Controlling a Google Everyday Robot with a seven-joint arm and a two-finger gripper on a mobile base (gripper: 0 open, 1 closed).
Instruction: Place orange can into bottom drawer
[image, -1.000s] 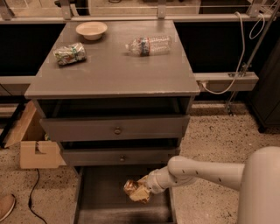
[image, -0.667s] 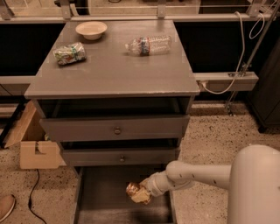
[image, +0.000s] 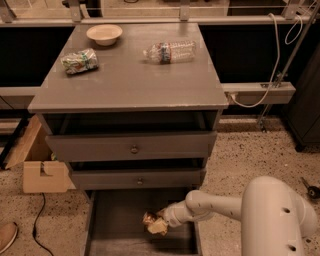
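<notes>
The bottom drawer (image: 117, 222) is pulled out at the foot of the grey cabinet, its dark flat floor showing. My white arm reaches in from the lower right. My gripper (image: 159, 223) is low inside the drawer, towards its right side. It is shut on the orange can (image: 151, 221), a shiny gold shape at the gripper's tip. The can is just above the drawer floor or touching it; I cannot tell which.
On the cabinet top (image: 130, 80) lie a green-and-white foil packet (image: 79, 61), a pale bowl (image: 104, 34) and a clear plastic bottle (image: 169, 52). Two knobbed drawers (image: 134, 149) sit above the open one. A cardboard box (image: 42, 172) stands at the left on the speckled floor.
My gripper with the can has moved well lower and further into the bottom drawer. The arm's shoulder has swung in at the lower right.
</notes>
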